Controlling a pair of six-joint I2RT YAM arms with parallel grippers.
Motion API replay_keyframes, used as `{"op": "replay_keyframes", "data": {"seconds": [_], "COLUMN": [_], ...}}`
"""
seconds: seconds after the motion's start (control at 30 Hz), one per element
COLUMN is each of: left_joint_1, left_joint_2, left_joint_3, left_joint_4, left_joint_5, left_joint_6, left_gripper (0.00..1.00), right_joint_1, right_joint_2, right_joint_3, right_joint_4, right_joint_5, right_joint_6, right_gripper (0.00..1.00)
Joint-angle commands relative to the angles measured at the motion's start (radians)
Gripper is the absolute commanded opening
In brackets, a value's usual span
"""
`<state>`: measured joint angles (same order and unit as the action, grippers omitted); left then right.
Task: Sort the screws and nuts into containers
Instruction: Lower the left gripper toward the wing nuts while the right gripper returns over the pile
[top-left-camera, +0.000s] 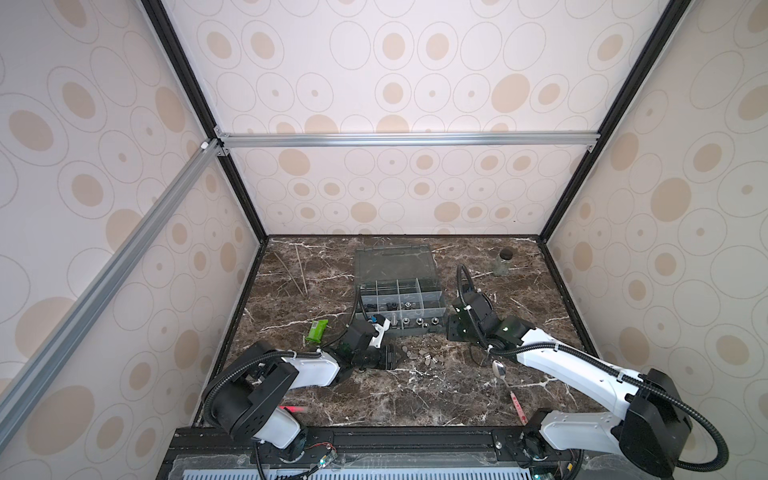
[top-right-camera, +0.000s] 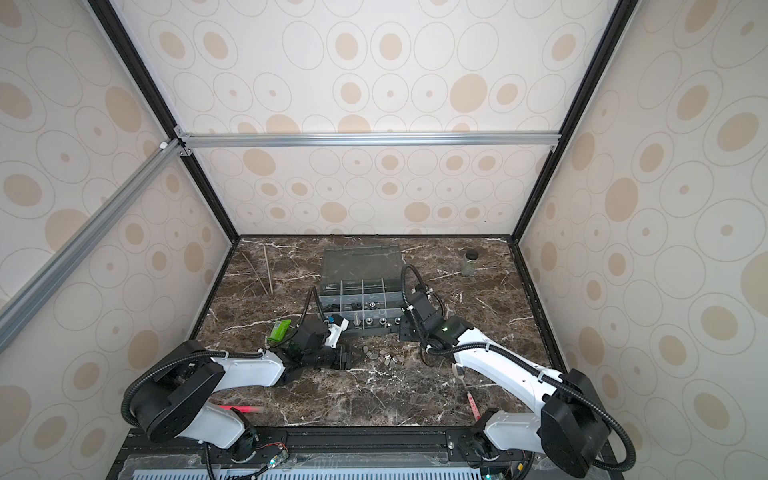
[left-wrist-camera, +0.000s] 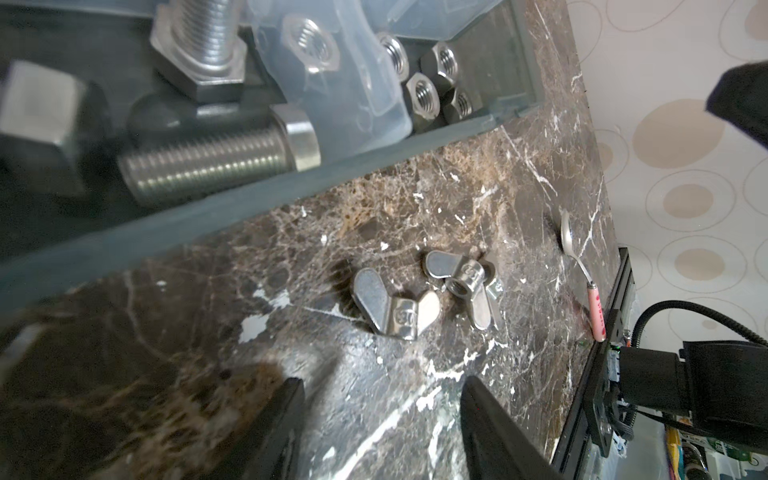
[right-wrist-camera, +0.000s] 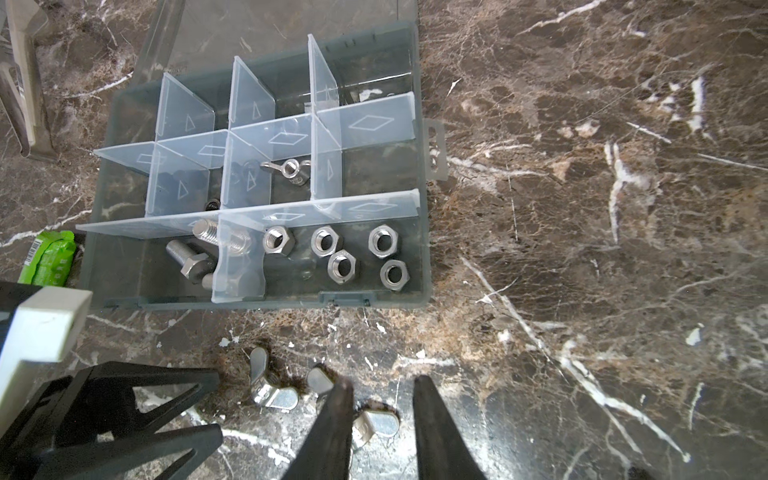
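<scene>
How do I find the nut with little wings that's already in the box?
Find the grey organizer box on the marble table. In its middle row, one compartment holds a silver wing nut. Unlike the plain hex nuts in the front row, it has two flat ears.

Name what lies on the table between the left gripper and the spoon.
Loose wing nuts lie between the left gripper and spoon; the left wrist view shows it.

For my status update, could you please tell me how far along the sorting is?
Done: hex nuts and bolts sit in separate front compartments, one wing nut behind. In hand: nothing; the open left pincer points at wing nuts on the table. Left: those wing nuts.
</scene>
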<state>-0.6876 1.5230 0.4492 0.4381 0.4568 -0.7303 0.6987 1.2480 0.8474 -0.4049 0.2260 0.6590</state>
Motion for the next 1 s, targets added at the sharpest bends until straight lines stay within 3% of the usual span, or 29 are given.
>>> {"op": "replay_keyframes", "data": {"seconds": [0.0, 0.17, 0.97], "left_joint_1": [-0.012, -0.018, -0.023], "left_joint_2": [0.036, 0.098, 0.198], "left_joint_3": [0.036, 0.065, 0.106], "left_joint_4": [0.055, 0.076, 0.127], "left_joint_5": [0.008, 0.052, 0.052], "left_joint_6": [-0.027, -0.029, -0.021], "left_gripper": [0.58, 0.54, 0.45], "right_joint_1": [-0.006, -0.006, -0.006], "right_joint_2": [-0.026, -0.035, -0.076], "right_joint_3": [-0.018, -0.027, -0.054], "right_joint_4": [-0.020, -0.020, -0.031], "right_joint_5": [0.026, 0.032, 0.037], "right_joint_6": [0.017, 0.018, 0.034], "right_gripper": [0.29, 0.29, 0.29]}}
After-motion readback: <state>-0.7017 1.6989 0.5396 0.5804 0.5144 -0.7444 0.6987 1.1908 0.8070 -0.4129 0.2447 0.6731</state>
